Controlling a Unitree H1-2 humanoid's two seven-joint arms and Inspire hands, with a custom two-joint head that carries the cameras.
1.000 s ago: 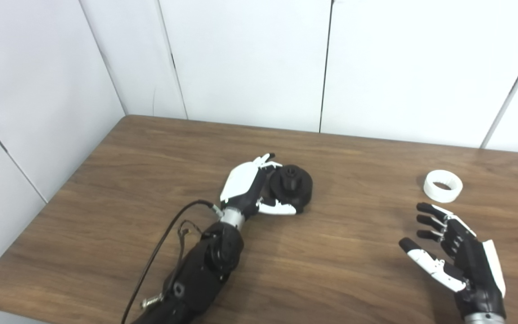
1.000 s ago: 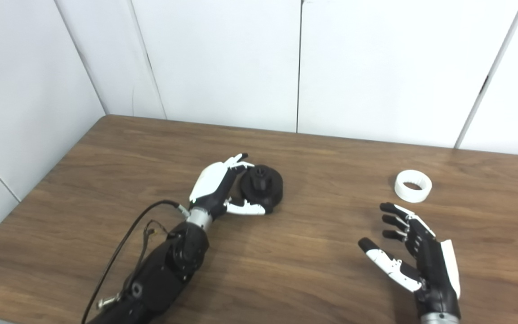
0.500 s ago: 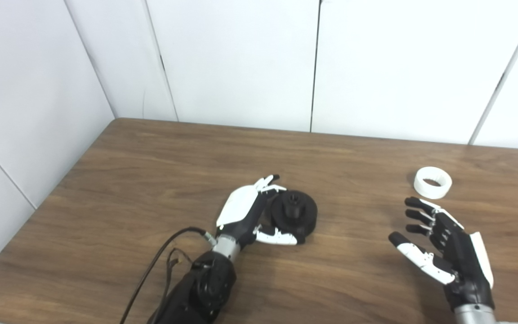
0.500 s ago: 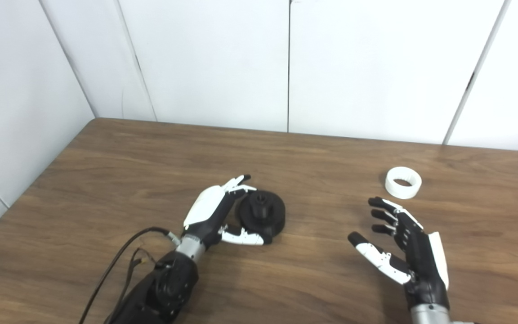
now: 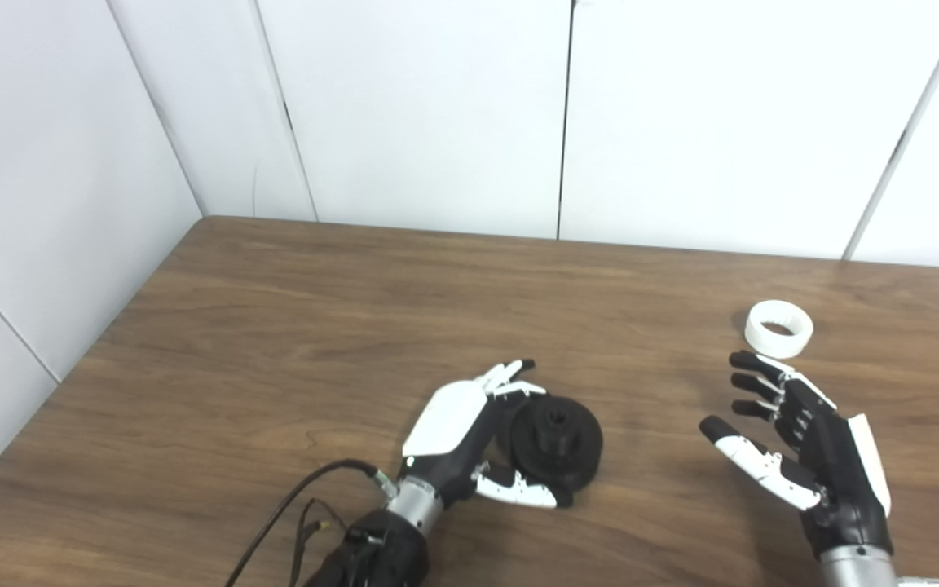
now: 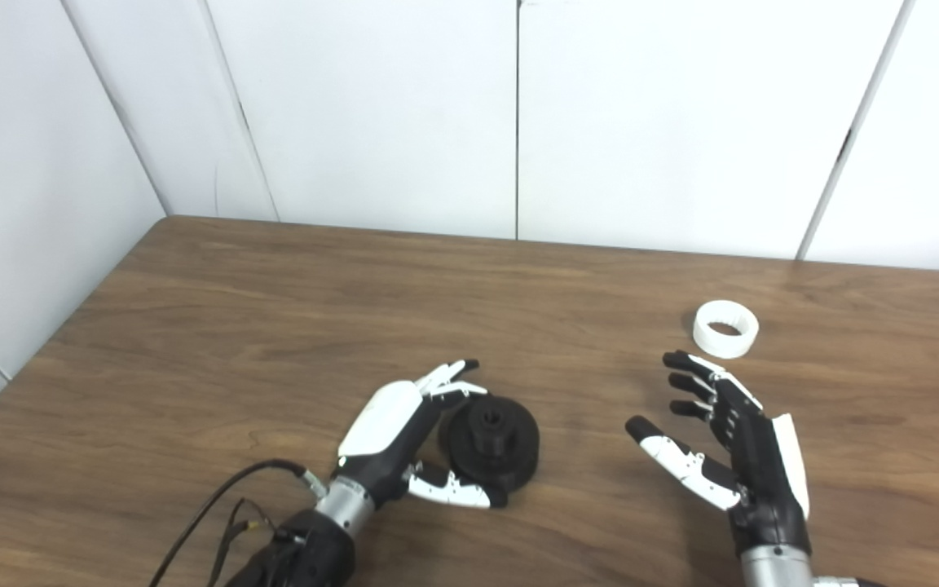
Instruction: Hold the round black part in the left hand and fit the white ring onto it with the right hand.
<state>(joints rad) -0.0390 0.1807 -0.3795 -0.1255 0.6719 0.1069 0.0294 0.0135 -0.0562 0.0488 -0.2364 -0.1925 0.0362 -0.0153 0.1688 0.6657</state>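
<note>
Round black part (image 5: pixel 557 443) is resting on the wooden counter (image 5: pixel 274 326), toward the near edge and about midway across the view, with a raised hub at its middle facing up. Left hand (image 5: pixel 469 436) is cupping this part from its left side: the fingers (image 5: pixel 510 377) are reaching along the far rim and the thumb (image 5: pixel 518 491) is lying against the near rim, so the hand is wrapping the part on both sides. Whether the part is lifting clear of the counter cannot be told; it appears to be sitting on the surface. A black cable (image 5: pixel 290 509) is trailing from the left wrist toward the bottom edge.

Right hand (image 5: pixel 804 444) is hovering well to the right of the black part, palm turned inward, fingers spread apart and thumb extended, holding nothing. White ring (image 5: pixel 778 328) is lying flat on the counter just beyond the tips of the right hand's fingers, close to them but apart, with its opening facing up. White wall panels (image 5: pixel 437 114) are standing behind the counter's far edge.
</note>
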